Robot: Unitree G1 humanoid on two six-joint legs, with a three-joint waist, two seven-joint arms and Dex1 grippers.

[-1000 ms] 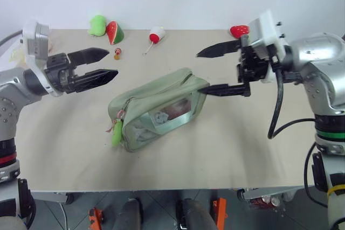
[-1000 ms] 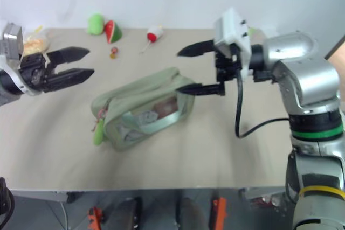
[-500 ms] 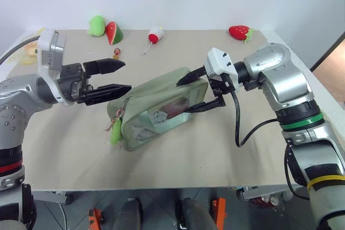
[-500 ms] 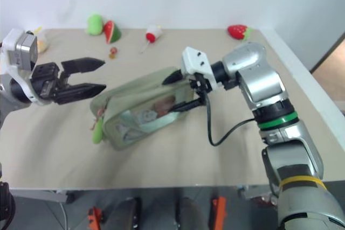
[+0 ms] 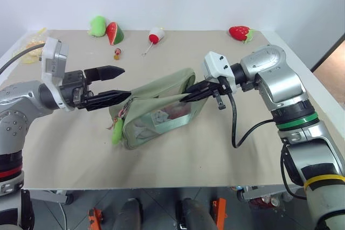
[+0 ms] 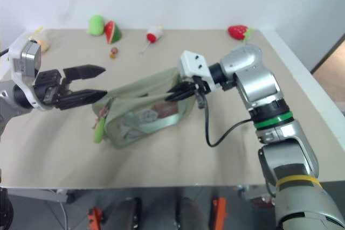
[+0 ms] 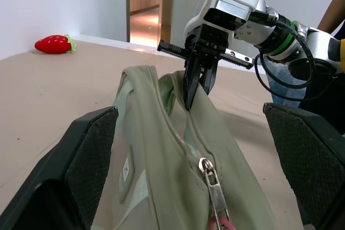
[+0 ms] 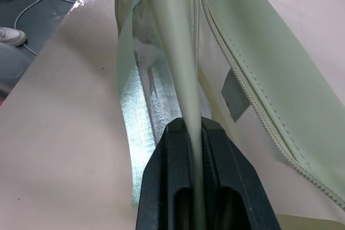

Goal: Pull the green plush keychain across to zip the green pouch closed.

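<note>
The pale green pouch [image 5: 156, 112] lies mid-table with its clear panel toward me and its zipper [image 7: 213, 184] on top. The green plush keychain [image 5: 116, 134] hangs off its left end, touching the table. My right gripper [image 5: 188, 97] is shut on a fold of the pouch's fabric at the right end, and its fingers [image 8: 191, 187] pinch that fabric tightly. My left gripper [image 5: 126, 82] stands open just left of the pouch, above the keychain, with its fingers [image 7: 86, 160] on either side of the pouch's left end and nothing in them.
Along the table's far edge sit a green plush blob [image 5: 97, 25], a watermelon slice toy [image 5: 114, 32], a small white-and-red toy [image 5: 155, 36] and a strawberry toy [image 5: 239, 31]. A tiny figure [image 5: 117, 54] stands nearer. A yellowish bag [image 5: 29, 52] lies far left.
My right gripper came down to the pouch's right end and shut on its fabric, lifting that end a little. My left gripper sank slightly toward the pouch's left end, still open.
</note>
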